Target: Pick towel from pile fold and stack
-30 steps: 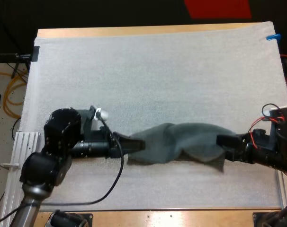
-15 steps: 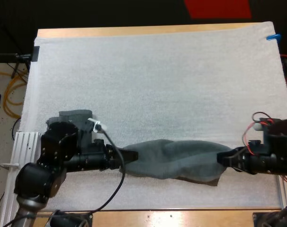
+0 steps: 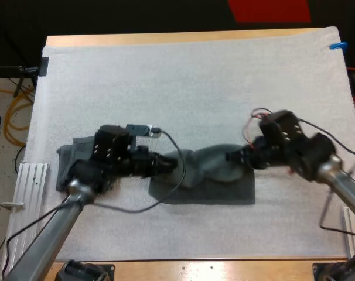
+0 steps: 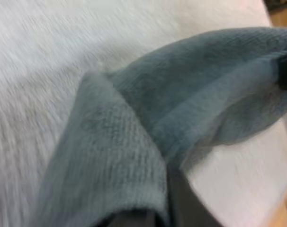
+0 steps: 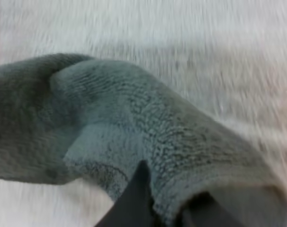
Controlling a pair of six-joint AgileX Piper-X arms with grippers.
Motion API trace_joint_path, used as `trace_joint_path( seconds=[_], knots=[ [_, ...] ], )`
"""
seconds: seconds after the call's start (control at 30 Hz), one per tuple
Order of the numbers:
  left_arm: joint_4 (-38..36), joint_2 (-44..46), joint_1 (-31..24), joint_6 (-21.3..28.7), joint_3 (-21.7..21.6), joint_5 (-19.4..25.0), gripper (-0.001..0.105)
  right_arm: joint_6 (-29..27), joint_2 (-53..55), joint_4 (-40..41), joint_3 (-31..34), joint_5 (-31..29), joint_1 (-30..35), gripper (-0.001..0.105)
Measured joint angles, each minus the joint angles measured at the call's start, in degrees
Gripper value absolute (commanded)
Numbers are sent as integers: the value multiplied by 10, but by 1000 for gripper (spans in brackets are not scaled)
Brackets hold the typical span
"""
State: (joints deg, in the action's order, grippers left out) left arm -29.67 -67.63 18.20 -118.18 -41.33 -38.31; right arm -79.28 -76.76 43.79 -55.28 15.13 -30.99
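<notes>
Currently the towel [image 3: 215, 186] lies on the white mat [image 3: 195, 88], in the half nearer to the mat's near edge and about midway between its left and right edges. Its lower layer is flat on the mat as a dark rectangle. Its upper part is raised and bunched between the two grippers.

The left gripper [image 3: 173, 164] is at the left end of this raised part and its fingers are closed on the cloth. In the left wrist view the towel [image 4: 181, 104] is folded over the gripper, and a dark finger [image 4: 179, 203] shows just under the fold.

The right gripper [image 3: 231, 157] is at the right end of the raised part and it also pinches the cloth. In the right wrist view the towel [image 5: 134, 123] wraps around a black finger [image 5: 138, 196] from both sides, with the mat behind it. The two grippers are near each other, with only the bunched cloth between them.

A second towel [image 3: 66, 161] of the same dark grey-green colour lies near the left edge of the mat. It is partly hidden under the left arm, so I cannot tell how it is folded. The wooden table [image 3: 166, 38] shows as a strip along the mat's far edge.
</notes>
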Motion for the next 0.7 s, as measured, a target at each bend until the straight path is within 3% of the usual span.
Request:
trace_joint_path(
  seconds=[0.1, 0.23, 0.47, 0.53, 0.63, 0.7],
  knots=[
    [76, -62, 0, 3, 0, 7, 0, 0, -63, -66, 0, -16, 0, 0],
    [124, -127, 0, 12, -2, 22, 0, 0, -115, -99, 0, -17, 8, 0],
    [146, -170, -25, 50, -2, 31, 0, -2, -138, -120, 0, -19, 56, 0],
    [148, -170, -42, 56, -4, 31, 2, -11, -138, -124, 0, 9, 72, 1],
    [148, -170, -64, 64, -13, 14, 13, -12, -138, -124, 0, 38, 95, 22],
    [148, -170, -80, 64, -23, -13, 26, -13, -138, -125, 0, 55, 112, 49]
  ],
)
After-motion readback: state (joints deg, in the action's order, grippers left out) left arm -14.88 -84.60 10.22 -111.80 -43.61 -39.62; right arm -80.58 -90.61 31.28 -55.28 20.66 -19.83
